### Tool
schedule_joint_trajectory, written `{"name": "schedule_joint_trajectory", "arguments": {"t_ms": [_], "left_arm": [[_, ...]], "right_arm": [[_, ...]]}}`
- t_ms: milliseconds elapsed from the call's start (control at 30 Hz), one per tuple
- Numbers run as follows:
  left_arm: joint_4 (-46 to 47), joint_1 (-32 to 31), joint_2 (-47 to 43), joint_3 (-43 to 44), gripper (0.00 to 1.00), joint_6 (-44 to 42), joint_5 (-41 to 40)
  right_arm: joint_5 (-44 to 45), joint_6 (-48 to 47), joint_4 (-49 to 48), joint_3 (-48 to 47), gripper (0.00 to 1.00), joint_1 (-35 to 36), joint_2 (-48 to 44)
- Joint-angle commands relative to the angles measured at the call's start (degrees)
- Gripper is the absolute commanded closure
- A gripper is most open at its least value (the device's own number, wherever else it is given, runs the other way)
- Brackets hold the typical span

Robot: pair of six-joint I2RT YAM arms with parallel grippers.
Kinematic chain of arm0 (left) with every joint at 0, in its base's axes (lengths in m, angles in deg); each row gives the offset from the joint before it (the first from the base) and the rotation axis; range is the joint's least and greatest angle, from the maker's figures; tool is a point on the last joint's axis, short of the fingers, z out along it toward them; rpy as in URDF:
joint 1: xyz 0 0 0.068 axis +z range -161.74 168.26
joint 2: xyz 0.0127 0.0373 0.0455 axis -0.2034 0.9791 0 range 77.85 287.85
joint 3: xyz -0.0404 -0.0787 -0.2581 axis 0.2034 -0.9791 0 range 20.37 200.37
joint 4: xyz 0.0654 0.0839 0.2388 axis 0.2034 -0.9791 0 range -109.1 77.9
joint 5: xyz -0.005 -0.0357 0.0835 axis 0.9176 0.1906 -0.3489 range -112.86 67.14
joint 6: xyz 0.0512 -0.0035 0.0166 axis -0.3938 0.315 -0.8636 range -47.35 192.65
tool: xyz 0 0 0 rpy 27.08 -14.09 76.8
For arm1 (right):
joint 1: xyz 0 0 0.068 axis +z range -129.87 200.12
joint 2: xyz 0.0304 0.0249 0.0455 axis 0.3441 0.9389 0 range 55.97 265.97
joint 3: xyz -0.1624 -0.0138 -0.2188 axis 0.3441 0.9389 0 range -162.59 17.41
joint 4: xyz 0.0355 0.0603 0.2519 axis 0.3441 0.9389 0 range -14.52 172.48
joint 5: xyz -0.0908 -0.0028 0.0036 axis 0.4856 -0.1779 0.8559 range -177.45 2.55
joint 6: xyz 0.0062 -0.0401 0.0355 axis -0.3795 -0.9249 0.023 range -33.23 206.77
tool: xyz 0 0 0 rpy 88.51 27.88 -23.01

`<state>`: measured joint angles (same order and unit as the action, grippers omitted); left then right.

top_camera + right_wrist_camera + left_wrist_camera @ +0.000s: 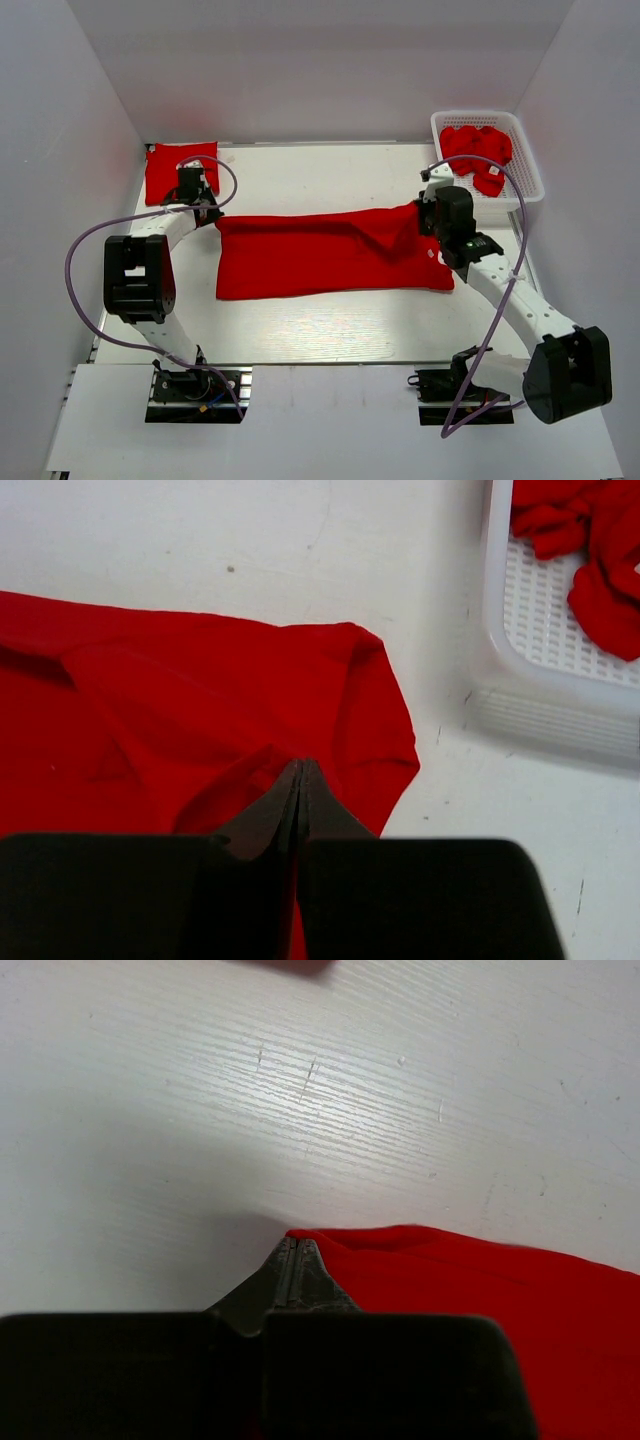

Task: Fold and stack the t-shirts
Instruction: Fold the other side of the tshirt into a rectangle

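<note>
From above, the right arm (pixel 455 225) covers the shirt's (pixel 330 255) right end. Beyond the shirt's left corner, a blurred red patch (pixel 290 965) is cut off. The basket (pixel 490 630) right of the shirt runs out of view.

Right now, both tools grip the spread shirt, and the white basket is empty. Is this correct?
Not quite: the basket is not empty, it holds crumpled red shirts, as the top view shows. The left tool and right tool do grip the spread shirt.

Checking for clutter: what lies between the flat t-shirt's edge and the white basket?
Nothing but a bare strip of table between the flat t-shirt and the basket; the right wrist view shows it.
</note>
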<state>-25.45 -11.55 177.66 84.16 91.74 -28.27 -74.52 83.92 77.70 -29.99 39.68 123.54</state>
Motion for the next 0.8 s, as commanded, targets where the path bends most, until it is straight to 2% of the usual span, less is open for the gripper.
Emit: {"name": "schedule_joint_trajectory", "arguments": {"t_ms": [0, 400, 467, 500, 533, 567, 600, 633, 700, 767], "left_arm": [[0.1, -0.1, -3.4, 3.1, 1.0, -1.3, -1.2], [-3.0, -0.1, -3.4, 0.2, 1.0, 0.3, -2.0], [-5.1, -0.1, -3.9, -1.2, 0.88, 1.8, -4.4], [-7.4, -0.1, -4.7, -1.9, 0.77, 4.1, -5.7], [-8.7, -0.1, -5.3, -1.9, 0.67, 4.7, -6.4], [-10.5, -0.1, -6.7, -1.9, 0.49, 7.2, -9.8], [-12.5, -0.1, -7.4, -1.0, 0.22, 8.9, -12.2], [-16.8, -0.1, -8.0, -0.1, 0.0, 10.5, -16.3], [-20.0, -0.1, -8.8, 4.0, 0.0, 13.0, -18.8], [-21.3, -0.1, -9.5, 6.3, 0.0, 13.0, -17.5]], "right_arm": [[0.3, 2.4, 4.1, 0.5, 1.0, -0.2, -2.4], [-0.7, 8.5, 13.1, 4.9, 1.0, -0.1, -3.7], [-1.7, 10.6, 15.6, 7.0, 0.98, -0.1, -3.7], [-1.7, 12.5, 17.5, 7.6, 0.93, 0.0, -3.3], [-1.4, 13.7, 20.0, 8.3, 0.93, -0.1, -3.1], [0.6, 17.6, 21.6, 8.1, 0.88, -0.3, -3.1], [0.9, 19.1, 23.0, 7.8, 0.7, -0.3, -3.1], [1.6, 20.2, 25.1, 6.5, 0.1, 0.0, -3.7], [2.4, 21.3, 25.4, 5.8, 0.1, -0.3, -4.7], [1.4, 19.7, 22.8, 3.9, 0.1, -0.3, -5.7]]}}
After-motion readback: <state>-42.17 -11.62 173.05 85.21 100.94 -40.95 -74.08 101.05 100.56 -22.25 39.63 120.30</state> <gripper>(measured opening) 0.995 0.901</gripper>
